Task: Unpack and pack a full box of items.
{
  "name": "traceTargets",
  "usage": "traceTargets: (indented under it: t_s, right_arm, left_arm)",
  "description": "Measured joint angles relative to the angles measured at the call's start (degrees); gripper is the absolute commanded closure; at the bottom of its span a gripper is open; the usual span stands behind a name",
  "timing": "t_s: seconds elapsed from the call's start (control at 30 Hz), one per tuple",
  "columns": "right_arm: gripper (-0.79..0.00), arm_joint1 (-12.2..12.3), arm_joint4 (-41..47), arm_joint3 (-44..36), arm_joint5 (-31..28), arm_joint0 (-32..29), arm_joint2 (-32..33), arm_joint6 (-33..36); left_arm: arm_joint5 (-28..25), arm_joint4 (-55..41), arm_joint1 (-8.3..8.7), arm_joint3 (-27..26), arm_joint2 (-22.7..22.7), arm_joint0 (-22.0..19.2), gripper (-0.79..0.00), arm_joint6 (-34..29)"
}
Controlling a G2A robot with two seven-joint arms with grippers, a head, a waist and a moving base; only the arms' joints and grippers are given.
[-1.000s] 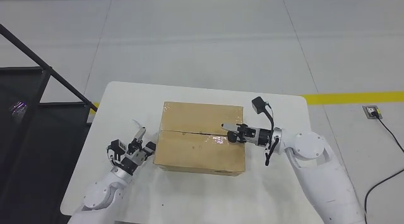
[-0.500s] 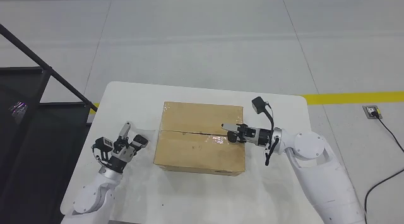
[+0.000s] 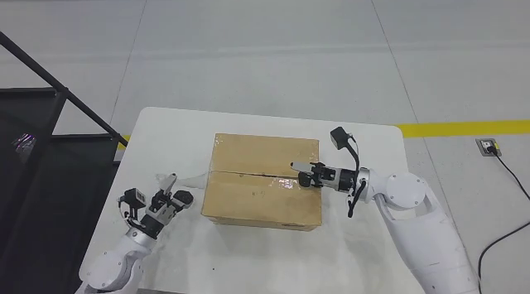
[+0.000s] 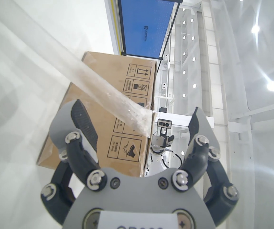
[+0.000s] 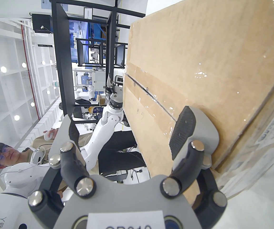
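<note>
A closed cardboard box (image 3: pixel 265 182) stands in the middle of the white table (image 3: pixel 166 132), its two top flaps meeting at a seam. My right gripper (image 3: pixel 300 171) is open at the seam's right end, with one finger pad (image 5: pixel 183 132) lying on the box (image 5: pixel 199 60) top and the other raised above it. My left gripper (image 3: pixel 172 192) is open a little left of the box, near the table's front left. A strip of clear tape (image 4: pixel 103 84) stretches from the box (image 4: pixel 127 144) edge past one left finger; the left gripper (image 4: pixel 137 110) holds nothing.
A black metal frame (image 3: pixel 50 120) stands just off the table's left side. Bare table surface lies in front of the box and to its right behind my right arm. A yellow line (image 3: pixel 464 128) marks the floor beyond.
My left gripper has drawn back from the box's left side, leftward and toward the table's front edge. The right gripper and the box have stayed put.
</note>
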Motion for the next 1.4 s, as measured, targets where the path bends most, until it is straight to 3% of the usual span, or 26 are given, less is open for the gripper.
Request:
traceTargets:
  t_s: [0.2, 0.4, 0.57, 0.73, 1.03, 1.4]
  right_arm:
    - [-0.785, 0.0, 0.0, 0.0, 0.0, 0.0, 0.0, 0.0]
    - [-0.785, 0.0, 0.0, 0.0, 0.0, 0.0, 0.0, 0.0]
    - [-0.785, 0.0, 0.0, 0.0, 0.0, 0.0, 0.0, 0.0]
    - [-0.785, 0.0, 0.0, 0.0, 0.0, 0.0, 0.0, 0.0]
    - [-0.785, 0.0, 0.0, 0.0, 0.0, 0.0, 0.0, 0.0]
    - [-0.785, 0.0, 0.0, 0.0, 0.0, 0.0, 0.0, 0.0]
  left_arm:
    - [0.0, 0.7, -0.40, 0.7, 1.8, -0.6, -0.785, 0.2]
    - [-2.7, -2.7, -1.99, 7.2, 5.5, -5.6, -0.785, 5.0]
    - [-7.5, -7.2, -3.46, 14.2, 8.1, -10.3, -0.785, 6.0]
    - [-13.6, -9.7, -3.94, 16.0, 7.5, -10.8, -0.785, 5.5]
    - [-18.1, -9.7, -3.43, 8.1, 2.8, -5.8, -0.785, 7.4]
    - [-17.1, -6.9, -3.17, -6.4, -0.6, -0.1, -0.785, 10.2]
